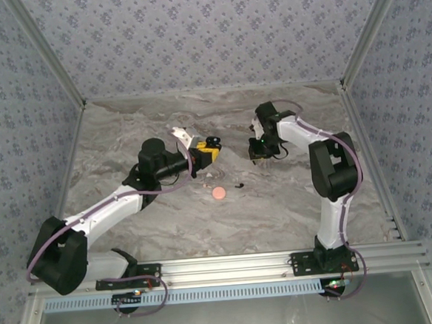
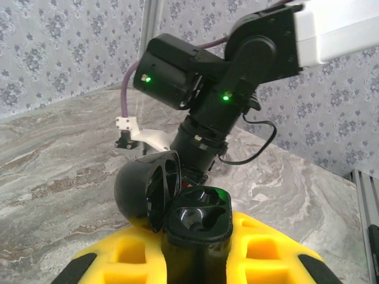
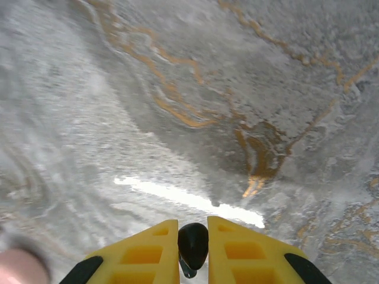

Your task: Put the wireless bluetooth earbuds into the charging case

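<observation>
My left gripper (image 2: 197,251) is shut on the black charging case (image 2: 198,220), gripping its body between the yellow fingers. The case's lid (image 2: 144,184) stands open to the left and both sockets look empty. In the top view this gripper (image 1: 205,152) holds the case (image 1: 213,142) above the middle of the table. My right gripper (image 3: 193,238) is shut on one black earbud (image 3: 193,242), pinched between its yellow pads above the marble. From above, the right gripper (image 1: 258,154) hangs a little right of the case. A second tiny black earbud (image 1: 239,184) lies on the table.
A small pink disc (image 1: 218,194) lies on the marble table (image 1: 168,217) just left of the loose earbud, and shows blurred at the lower left of the right wrist view (image 3: 18,266). The right arm's wrist (image 2: 204,112) looms close behind the open case. Patterned walls enclose the table.
</observation>
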Controlling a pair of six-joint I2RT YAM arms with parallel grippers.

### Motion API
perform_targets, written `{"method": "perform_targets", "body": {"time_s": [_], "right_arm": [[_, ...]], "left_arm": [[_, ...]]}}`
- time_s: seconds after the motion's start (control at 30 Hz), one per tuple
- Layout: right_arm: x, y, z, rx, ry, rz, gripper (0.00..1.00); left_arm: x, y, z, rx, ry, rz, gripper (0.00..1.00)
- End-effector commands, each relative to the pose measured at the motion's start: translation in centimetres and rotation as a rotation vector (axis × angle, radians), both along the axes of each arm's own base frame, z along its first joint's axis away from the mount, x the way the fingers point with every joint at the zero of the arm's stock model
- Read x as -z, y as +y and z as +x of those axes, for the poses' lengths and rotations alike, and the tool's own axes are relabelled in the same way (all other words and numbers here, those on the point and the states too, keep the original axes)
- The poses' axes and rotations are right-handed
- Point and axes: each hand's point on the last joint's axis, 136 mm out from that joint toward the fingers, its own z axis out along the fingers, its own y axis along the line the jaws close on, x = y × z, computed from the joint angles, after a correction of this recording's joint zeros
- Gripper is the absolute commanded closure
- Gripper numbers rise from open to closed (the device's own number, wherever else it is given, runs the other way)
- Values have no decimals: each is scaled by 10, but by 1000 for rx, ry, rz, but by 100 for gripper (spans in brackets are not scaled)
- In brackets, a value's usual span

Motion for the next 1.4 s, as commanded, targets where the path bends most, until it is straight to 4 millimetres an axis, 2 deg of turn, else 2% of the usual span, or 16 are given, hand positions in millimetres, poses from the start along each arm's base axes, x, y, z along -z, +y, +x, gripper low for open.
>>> {"method": "perform_targets", "body": {"time_s": [0.0, 0.17, 0.43, 0.67, 0.87, 1.13, 1.37], "right_arm": [[-27, 13, 3, 10, -50, 131, 84], [-57, 20, -1, -5, -100, 217, 85], [-120, 34, 0, -48, -234, 366, 84], [-184, 50, -9, -104, -345, 509, 84], [-225, 65, -20, -167, -408, 592, 83], [-264, 90, -38, -257, -460, 676, 82], [-279, 108, -50, -311, -476, 709, 82]], "left_arm": [[-7, -2, 7, -32, -14, -42, 87], [-2, -3, 12, -50, 8, -71, 87], [1, -5, 18, -66, 27, -112, 87], [0, -6, 18, -70, 23, -132, 87], [-3, -7, 17, -64, 13, -144, 87], [-8, -10, 16, -61, 3, -154, 87], [-12, -10, 17, -78, -4, -166, 87]]}}
